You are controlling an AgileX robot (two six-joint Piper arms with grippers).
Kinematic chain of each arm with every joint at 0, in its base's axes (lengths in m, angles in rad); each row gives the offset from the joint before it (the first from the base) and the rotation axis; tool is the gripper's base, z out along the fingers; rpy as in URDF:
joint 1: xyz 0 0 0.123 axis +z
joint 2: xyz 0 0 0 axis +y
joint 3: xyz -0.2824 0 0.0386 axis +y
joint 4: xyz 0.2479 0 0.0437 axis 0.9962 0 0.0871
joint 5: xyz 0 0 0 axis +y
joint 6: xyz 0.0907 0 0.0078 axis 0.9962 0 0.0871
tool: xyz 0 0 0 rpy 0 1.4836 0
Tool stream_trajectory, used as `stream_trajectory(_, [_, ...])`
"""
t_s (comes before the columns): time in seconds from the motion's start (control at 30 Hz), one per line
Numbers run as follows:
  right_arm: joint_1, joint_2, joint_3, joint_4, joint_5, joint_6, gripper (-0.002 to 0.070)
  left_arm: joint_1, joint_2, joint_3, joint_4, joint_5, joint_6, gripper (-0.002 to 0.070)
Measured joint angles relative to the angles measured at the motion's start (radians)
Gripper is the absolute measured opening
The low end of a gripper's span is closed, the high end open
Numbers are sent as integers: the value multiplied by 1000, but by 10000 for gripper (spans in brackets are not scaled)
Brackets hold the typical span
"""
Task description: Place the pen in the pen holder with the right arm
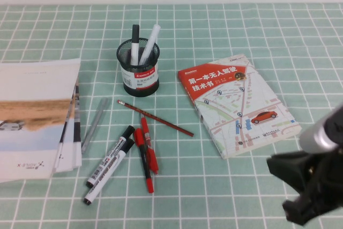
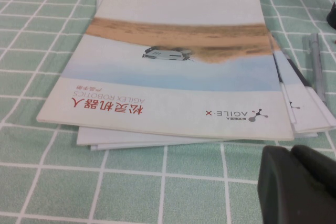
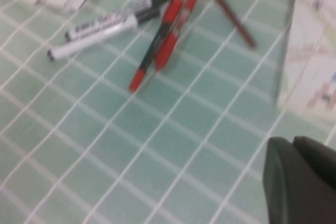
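Observation:
The pen (image 1: 134, 44), with a white barrel and long black cap, stands upright in the pen holder (image 1: 139, 71), a black mesh cup with a red-and-white band, at the table's middle back. A whitish-grey pen (image 1: 150, 43) leans in the cup beside it. My right arm (image 1: 316, 186) is at the front right corner, well away from the cup. My right gripper (image 3: 292, 142) is shut and empty above bare cloth. My left gripper (image 2: 291, 153) is shut and empty, low by the front edge of the brochures; it is out of the high view.
Two black-capped markers (image 1: 110, 162), two red pens (image 1: 146, 151), a pencil (image 1: 155, 117) and a grey pen (image 1: 95, 124) lie in front of the cup. A red-and-white book (image 1: 238, 103) lies to the right. A stack of brochures (image 1: 37, 116) lies at the left.

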Motion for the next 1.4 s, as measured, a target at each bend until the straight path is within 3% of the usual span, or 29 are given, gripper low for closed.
stream_trajectory(0.3, [0, -32, 0, 60, 124, 0, -19, 0, 0, 0, 0, 0, 0, -4])
stream_trajectory(0.7, [-16, -54, 64, -41, 15, 0, -19, 0, 0, 0, 0, 0, 0, -4])
stream_trajectory(1.07, [-414, -422, 545, -28, -349, 0, -19, 0, 0, 0, 0, 0, 0, -4])
stream_trajectory(1.2, [-502, -594, 658, -28, -370, 0, -19, 0, 0, 0, 0, 0, 0, -4])
stream_trajectory(1.4, [-554, -784, 668, -28, -261, 0, -19, 0, 0, 0, 0, 0, 0, -4])
